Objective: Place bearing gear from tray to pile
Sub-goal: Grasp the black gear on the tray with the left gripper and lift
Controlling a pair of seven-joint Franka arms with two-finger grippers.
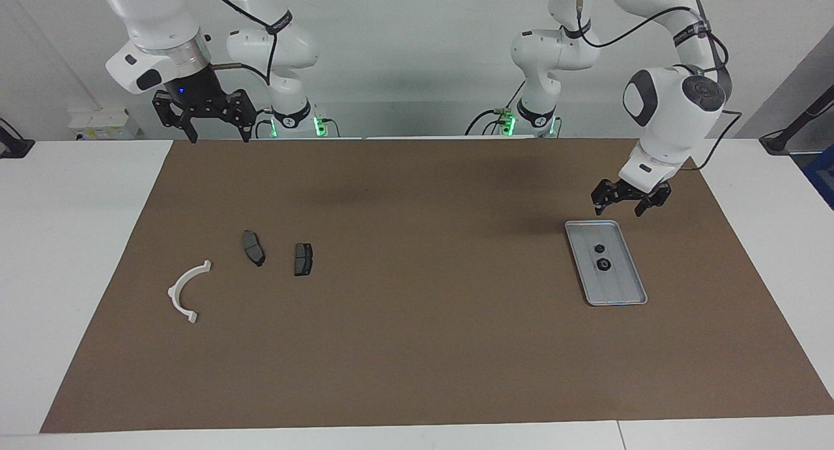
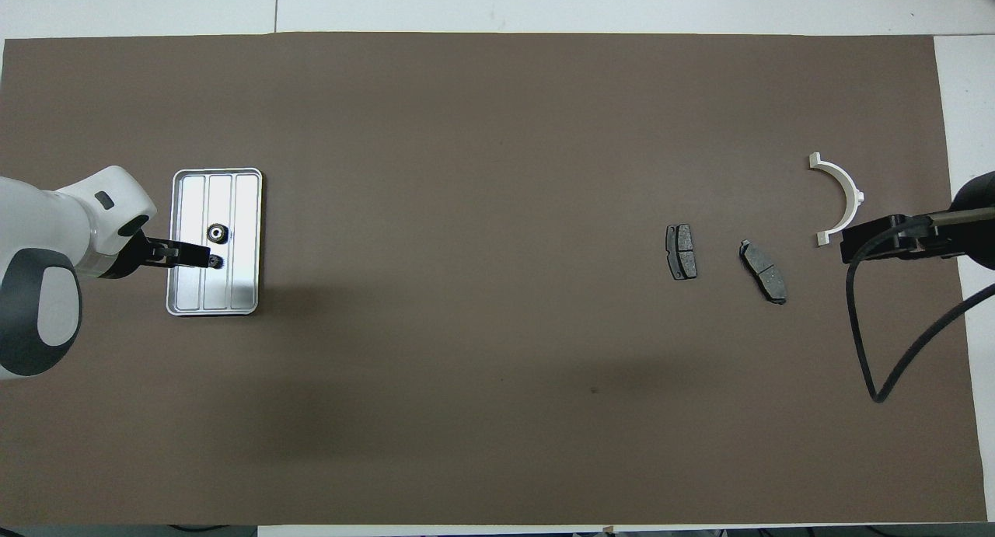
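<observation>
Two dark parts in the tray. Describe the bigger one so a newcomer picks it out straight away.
Find the silver ridged tray on the brown mat toward the left arm's end of the table. Two small dark round parts lie on its middle strip. The bearing gear is the one farther from the robots, wider than the smaller part and showing a pale centre.

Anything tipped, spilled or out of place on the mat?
Nothing stands out. Two small dark parts lie flat in the tray; the white arc and two dark plates lie apart on the mat. The left gripper hangs above the tray, open.
</observation>
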